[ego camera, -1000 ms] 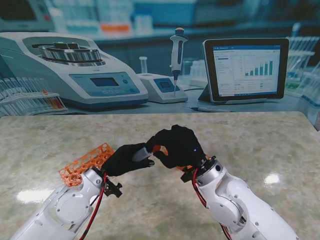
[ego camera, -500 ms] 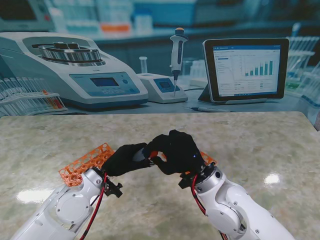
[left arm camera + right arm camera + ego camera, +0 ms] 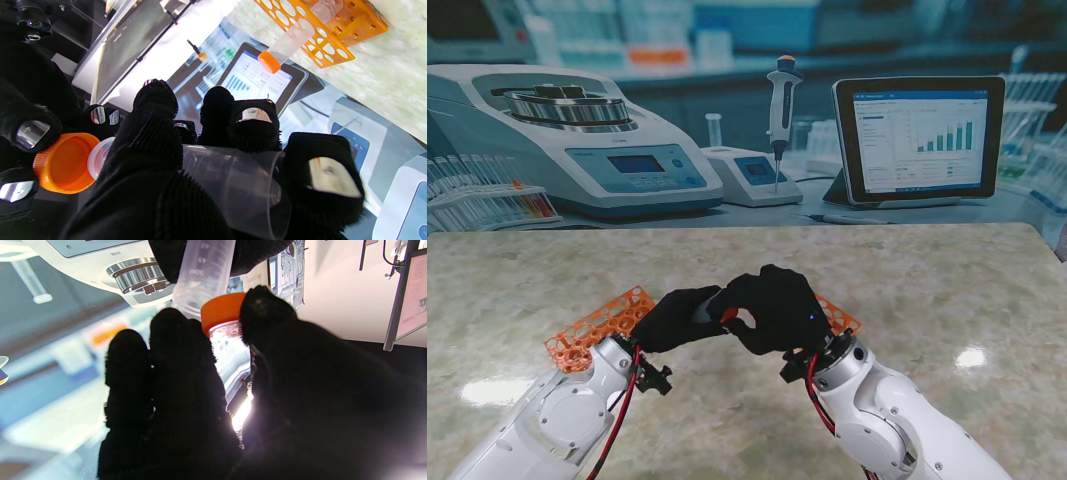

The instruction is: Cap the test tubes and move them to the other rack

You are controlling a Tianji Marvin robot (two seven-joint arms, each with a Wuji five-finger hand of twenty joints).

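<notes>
- The desk [image 3: 947, 290] is pale marbled stone; both black-gloved hands meet above its middle, nearer to me.
- An orange rack [image 3: 597, 325] lies just left of the left hand; a second orange rack [image 3: 835, 314] peeks out on the far side of the right hand, more of it showing than a second ago.
- The left hand [image 3: 679, 318] is clamped around a clear test tube [image 3: 233, 180], held sideways with its open mouth toward the right hand.
- The right hand [image 3: 772, 305] pinches an orange cap [image 3: 222, 311] between its fingertips [image 3: 263, 303], the cap right at the tube's mouth; it has drifted slightly leftward.
- In the left wrist view, another tube [image 3: 287, 43] with an orange cap stands in a rack.
</notes>
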